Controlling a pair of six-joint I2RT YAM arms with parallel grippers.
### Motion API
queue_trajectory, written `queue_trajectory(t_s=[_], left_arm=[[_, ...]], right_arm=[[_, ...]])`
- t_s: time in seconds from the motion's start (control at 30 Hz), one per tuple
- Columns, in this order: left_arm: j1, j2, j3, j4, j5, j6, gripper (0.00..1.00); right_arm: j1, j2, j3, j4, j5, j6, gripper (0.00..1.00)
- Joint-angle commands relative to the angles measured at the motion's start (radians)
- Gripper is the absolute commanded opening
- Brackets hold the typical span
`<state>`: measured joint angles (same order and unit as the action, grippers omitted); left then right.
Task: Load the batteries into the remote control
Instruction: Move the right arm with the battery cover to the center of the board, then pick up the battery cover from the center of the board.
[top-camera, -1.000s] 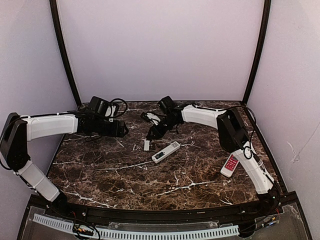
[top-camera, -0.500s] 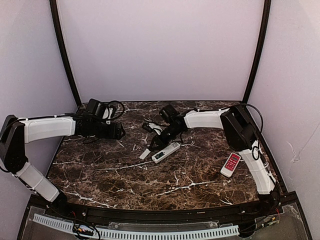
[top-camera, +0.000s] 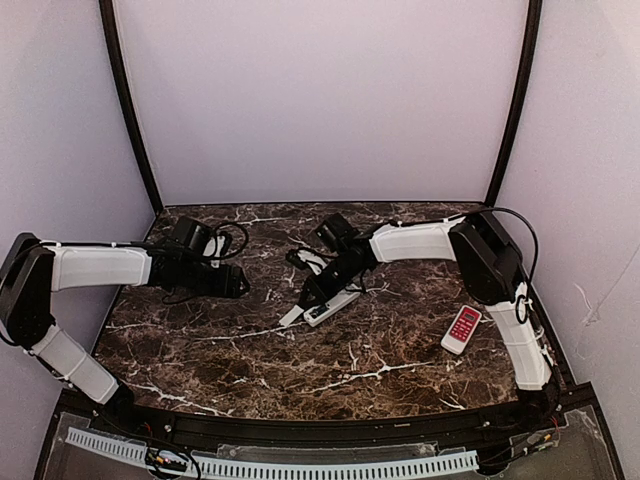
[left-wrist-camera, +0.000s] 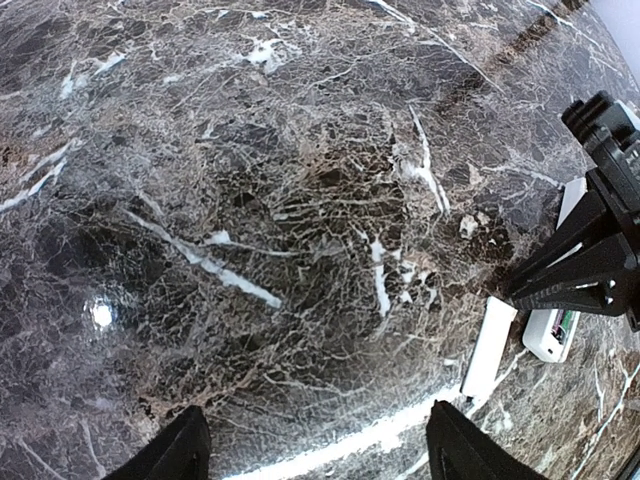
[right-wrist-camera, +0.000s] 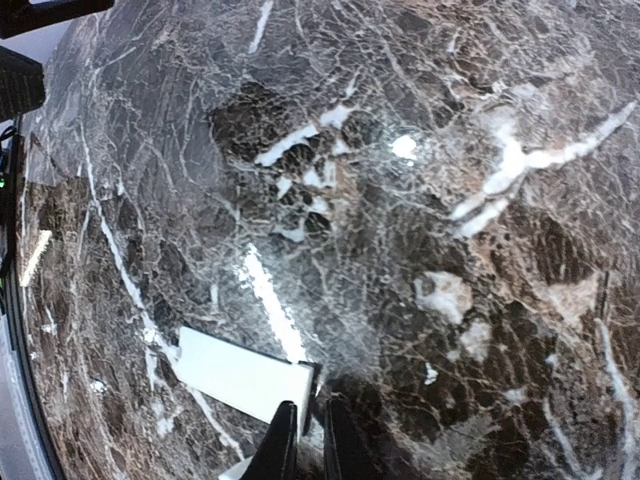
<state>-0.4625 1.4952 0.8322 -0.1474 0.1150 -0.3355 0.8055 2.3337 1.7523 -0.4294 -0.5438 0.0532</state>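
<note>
R gripper (top-camera: 307, 296) sits low w/ its tips right at the remote control (top-camera: 330, 308). In the R wrist view its fingertips (right-wrist-camera: 283, 440) are nearly together, just a thin slit btwn them. Nothing shows in the slit, so I can't tell if a cell is pinched there. Just beside the tips, on their left in that view, lies the small white cover piece (right-wrist-camera: 245, 378), flat on the marble table (top-camera: 200, 350).

L gripper (left-wrist-camera: 315, 445) hovers w/ fingers wide apart and nothing btwn them. The remote is well ahead of it and off to its right, w/ the cover nearer to it than the remote's open end.

The batteries: I can't make them out in any view. They're too small, or hidden under the R hand.

Handling, my read:
- Remote is light, stiff plastic w/ a smooth shell, and will prob skate on the polished stone if nudged from one side. I'd clamp across its narrow width near mid-body, clear of the open bay, w/ the L hand as brace.
- Cells are tiny, round and slick-wrapped, so they'll roll or squirt out of a hard pinch. I'd grip across the diameter at mid-length w/ light force.
- Cover is thin and flat, so it's hard to lift off the stone. I'd go for an edge.

The red-and-white remote (top-camera: 462, 329) lies well off to the right of the R hand and isn't needed.
</note>
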Motion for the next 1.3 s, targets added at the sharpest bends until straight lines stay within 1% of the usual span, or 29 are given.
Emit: queue_trajectory(t_s=[0.0, 0.1, 0.33, 0.43, 0.57, 0.7, 0.77, 0.8, 0.87, 0.97, 1.03, 1.1, 1.17, 1.27], left_arm=[[0.004, -0.039, -0.03, 0.038, 0.034, -0.009, 0.74], [0.004, -0.039, -0.039, 0.039, 0.035, -0.011, 0.74], [0.004, -0.062, -0.06, 0.046, 0.009, -0.022, 0.74], [0.004, -0.06, -0.064, 0.046, 0.01, -0.026, 0.73], [0.004, -0.061, -0.076, 0.052, 0.019, -0.03, 0.73], [0.004, -0.073, -0.101, 0.065, 0.034, -0.037, 0.71], [-0.002, -0.083, -0.124, 0.09, 0.051, -0.039, 0.67], [-0.014, -0.095, -0.144, 0.111, 0.06, -0.031, 0.63], [-0.053, -0.118, -0.169, 0.132, 0.042, -0.011, 0.6], [-0.14, -0.156, -0.196, 0.143, -0.016, 0.023, 0.59], [-0.158, -0.17, -0.226, 0.195, -0.019, 0.008, 0.57], [-0.16, -0.169, -0.268, 0.268, 0.022, -0.047, 0.56], [-0.16, -0.153, -0.299, 0.327, 0.089, -0.09, 0.53], [-0.16, -0.125, -0.319, 0.421, 0.131, -0.152, 0.52]], right_arm=[[0.013, 0.024, 0.046, -0.082, 0.104, -0.017, 0.1], [0.019, 0.042, 0.067, -0.107, 0.115, -0.04, 0.09], [0.033, 0.027, 0.063, -0.113, 0.142, -0.049, 0.12], [0.046, 0.02, 0.065, -0.111, 0.159, -0.076, 0.15], [0.064, 0.031, 0.08, -0.126, 0.206, -0.087, 0.15], [0.07, 0.038, 0.083, -0.14, 0.25, -0.088, 0.12], [0.073, 0.042, 0.089, -0.152, 0.278, -0.09, 0.09], [0.075, 0.044, 0.094, -0.161, 0.286, -0.092, 0.08], [0.076, 0.045, 0.091, -0.168, 0.302, -0.097, 0.06], [0.078, 0.046, 0.078, -0.169, 0.31, -0.099, 0.04], [0.082, 0.047, 0.069, -0.168, 0.32, -0.098, 0.02], [0.086, 0.049, 0.062, -0.168, 0.324, -0.097, 0.0], [0.09, 0.051, 0.053, -0.168, 0.328, -0.095, 0.0], [0.092, 0.054, 0.041, -0.164, 0.319, -0.09, 0.0]])
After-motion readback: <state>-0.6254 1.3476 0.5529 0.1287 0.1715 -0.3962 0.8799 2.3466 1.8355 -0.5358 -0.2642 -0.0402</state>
